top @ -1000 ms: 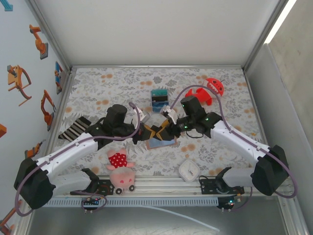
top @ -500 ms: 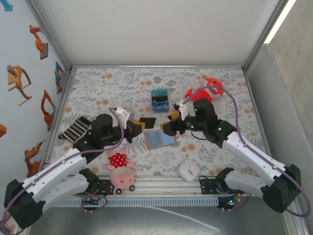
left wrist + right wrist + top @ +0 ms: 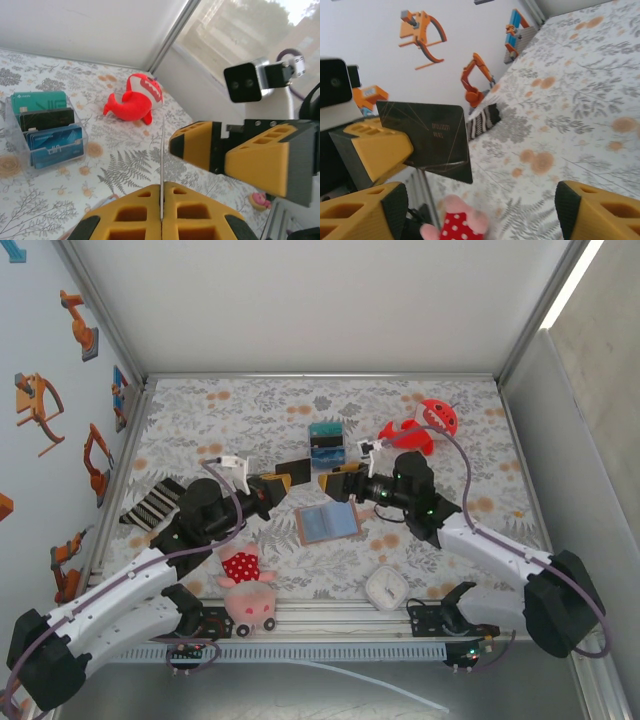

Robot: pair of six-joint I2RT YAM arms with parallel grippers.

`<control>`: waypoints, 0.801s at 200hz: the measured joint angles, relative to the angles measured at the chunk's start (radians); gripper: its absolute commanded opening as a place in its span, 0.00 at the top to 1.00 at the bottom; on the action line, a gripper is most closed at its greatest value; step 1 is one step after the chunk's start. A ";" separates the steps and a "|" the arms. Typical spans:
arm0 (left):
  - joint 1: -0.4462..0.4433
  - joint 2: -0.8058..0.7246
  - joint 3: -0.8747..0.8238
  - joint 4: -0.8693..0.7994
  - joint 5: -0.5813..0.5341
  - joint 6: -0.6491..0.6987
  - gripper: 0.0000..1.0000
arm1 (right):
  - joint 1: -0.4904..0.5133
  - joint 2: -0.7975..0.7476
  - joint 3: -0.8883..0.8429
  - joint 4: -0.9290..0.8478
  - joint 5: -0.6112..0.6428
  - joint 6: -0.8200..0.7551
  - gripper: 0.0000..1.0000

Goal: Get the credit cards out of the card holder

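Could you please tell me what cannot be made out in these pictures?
- Card holder, top view: too small to tell how many cards are inside.
- Card, right wrist view: its print is too small to read; the left wrist view shows it edge-on.
- Left gripper, left wrist view: its fingers are cut off by the bottom edge.

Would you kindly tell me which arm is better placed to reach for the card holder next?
Probably the right: its hand is open and empty, close to the open card holder, while the left hand is shut on a dark card held above the table.
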 measured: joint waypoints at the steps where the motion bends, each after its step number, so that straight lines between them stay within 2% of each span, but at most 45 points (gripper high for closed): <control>1: 0.000 0.000 0.000 0.002 0.000 -0.001 1.00 | 0.000 0.002 0.000 0.005 -0.002 0.003 0.31; 39: 0.000 0.008 0.000 0.036 0.007 -0.035 1.00 | 0.007 0.071 0.002 0.149 -0.054 0.063 0.54; 97: 0.004 0.019 0.000 0.079 0.017 -0.061 1.00 | 0.024 0.120 0.040 0.228 -0.108 0.084 0.60; 125: 0.005 0.033 0.000 0.103 0.033 -0.068 1.00 | 0.027 0.142 0.050 0.246 -0.126 0.098 0.68; 160: 0.006 0.040 0.000 0.116 0.055 -0.072 1.00 | 0.026 0.145 0.051 0.254 -0.138 0.103 0.66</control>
